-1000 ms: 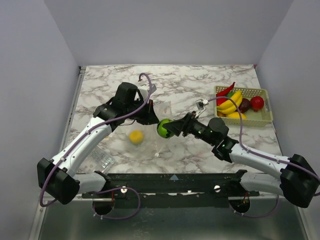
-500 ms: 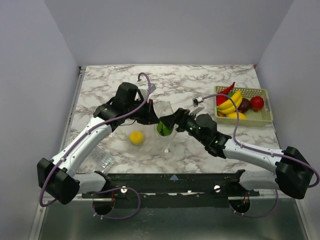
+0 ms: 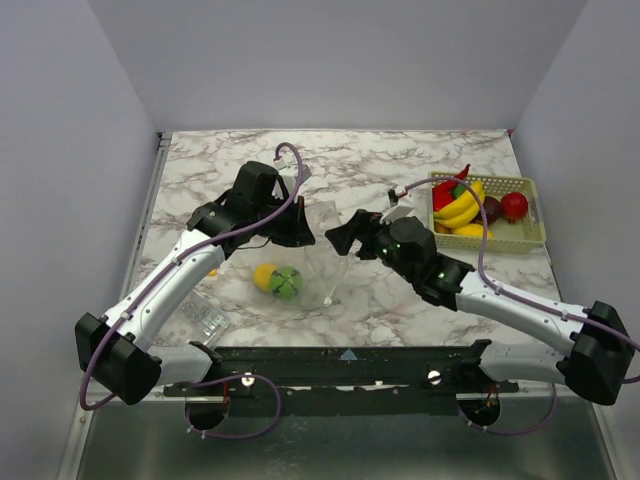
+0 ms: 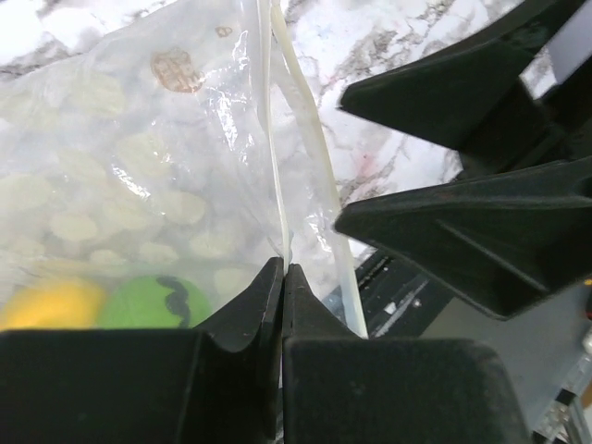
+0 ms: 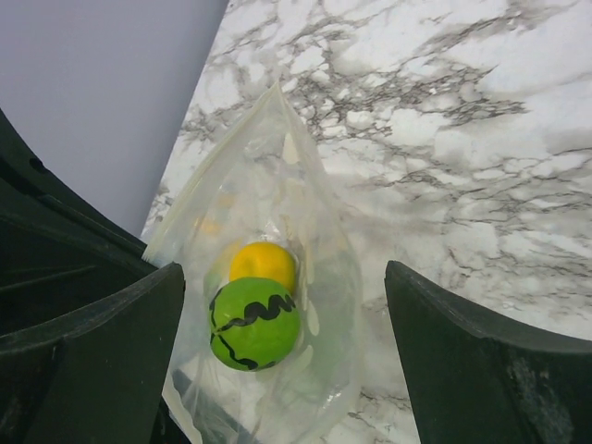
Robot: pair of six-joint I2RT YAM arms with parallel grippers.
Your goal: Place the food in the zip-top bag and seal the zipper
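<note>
The clear zip-top bag lies open at the table's middle. Inside it are a yellow fruit and a green striped melon. My left gripper is shut on the bag's rim. In the left wrist view its jaws pinch the pale zipper strip, with the melon below. My right gripper is open and empty, just above the bag's mouth. In the right wrist view the bag, the yellow fruit and the melon lie between its spread fingers.
A pale green basket at the right holds bananas, a red chili, a red apple and other fruit. A small crinkly clear packet lies near the front left edge.
The right gripper carried the green melon to the bag's mouth, opened and let it go. The melon now lies in the bag beside the yellow fruit. The left gripper kept its hold.
</note>
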